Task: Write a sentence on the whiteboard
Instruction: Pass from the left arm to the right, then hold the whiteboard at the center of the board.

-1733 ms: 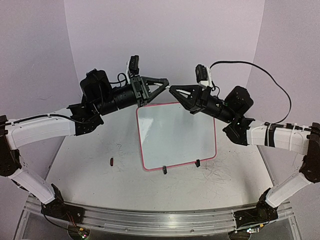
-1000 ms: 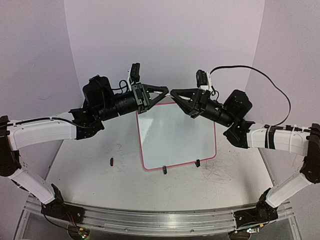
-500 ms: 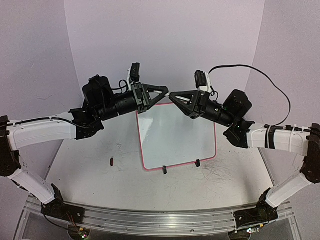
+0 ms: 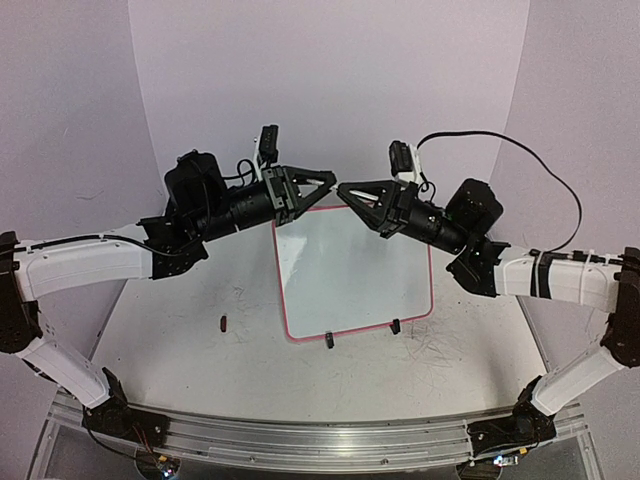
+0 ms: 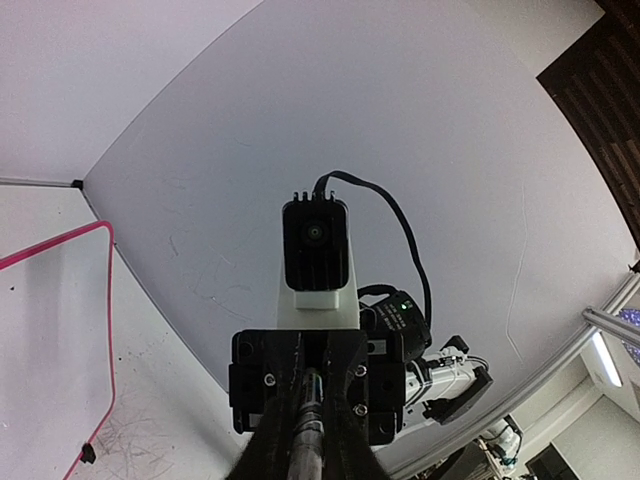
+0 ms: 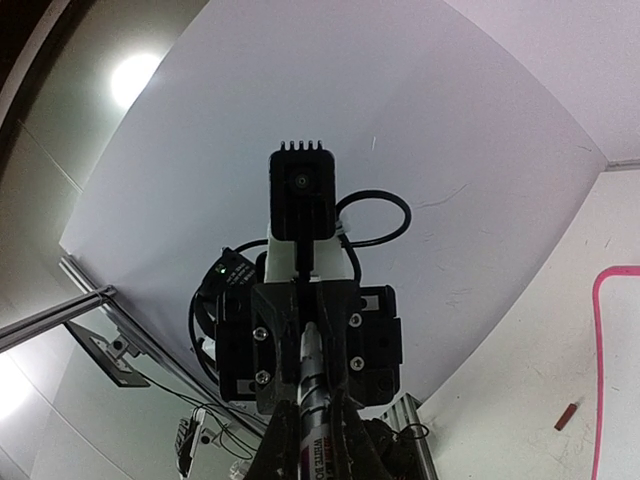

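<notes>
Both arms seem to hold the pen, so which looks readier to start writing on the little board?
Probably right: the right gripper clamps the marker by its printed barrel, near the blank whiteboard. The left gripper grips it too.

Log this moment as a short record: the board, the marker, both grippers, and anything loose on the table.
whiteboard: lies flat on the table; red-pink frame; surface blank, no writing visible
marker: off the table, spanning the two grippers, which meet tip to tip near the whiteboard's far edge
left gripper: shut on the marker
right gripper: shut on the marker's labelled barrel
loose item: small dark piece on the table, left of the whiteboard; too small to identify
</notes>
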Robot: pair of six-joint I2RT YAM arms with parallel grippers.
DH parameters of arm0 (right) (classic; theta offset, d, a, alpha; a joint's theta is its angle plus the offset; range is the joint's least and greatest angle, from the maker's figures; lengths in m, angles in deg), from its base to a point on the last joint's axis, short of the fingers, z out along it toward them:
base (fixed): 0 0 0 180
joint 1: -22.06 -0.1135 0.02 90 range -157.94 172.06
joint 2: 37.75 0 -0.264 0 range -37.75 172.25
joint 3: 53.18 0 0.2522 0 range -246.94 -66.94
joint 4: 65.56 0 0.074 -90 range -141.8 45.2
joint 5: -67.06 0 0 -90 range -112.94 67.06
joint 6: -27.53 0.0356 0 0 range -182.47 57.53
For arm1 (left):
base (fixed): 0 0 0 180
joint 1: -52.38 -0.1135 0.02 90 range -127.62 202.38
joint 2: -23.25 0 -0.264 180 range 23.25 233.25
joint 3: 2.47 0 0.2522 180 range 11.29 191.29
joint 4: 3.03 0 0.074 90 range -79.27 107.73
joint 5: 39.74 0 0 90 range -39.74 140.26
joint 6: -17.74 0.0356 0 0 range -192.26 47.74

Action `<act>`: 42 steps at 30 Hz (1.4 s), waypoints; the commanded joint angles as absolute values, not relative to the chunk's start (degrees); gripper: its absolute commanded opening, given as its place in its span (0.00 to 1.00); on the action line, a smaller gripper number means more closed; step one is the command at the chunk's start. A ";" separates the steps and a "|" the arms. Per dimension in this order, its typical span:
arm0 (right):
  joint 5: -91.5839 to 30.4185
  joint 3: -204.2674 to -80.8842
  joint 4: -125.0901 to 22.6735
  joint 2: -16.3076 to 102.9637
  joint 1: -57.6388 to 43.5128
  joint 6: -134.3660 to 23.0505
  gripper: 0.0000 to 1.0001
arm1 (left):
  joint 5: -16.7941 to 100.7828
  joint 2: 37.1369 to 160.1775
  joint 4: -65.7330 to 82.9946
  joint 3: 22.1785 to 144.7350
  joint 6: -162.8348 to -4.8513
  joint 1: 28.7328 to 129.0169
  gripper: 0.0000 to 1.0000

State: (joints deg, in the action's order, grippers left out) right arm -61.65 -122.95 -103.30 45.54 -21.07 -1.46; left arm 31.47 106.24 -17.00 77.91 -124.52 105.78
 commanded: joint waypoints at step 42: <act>-20.06 -121.13 -48.07 15.30 -20.36 -56.25 0.00 | 36.45 91.83 10.12 63.06 -107.33 85.42 0.99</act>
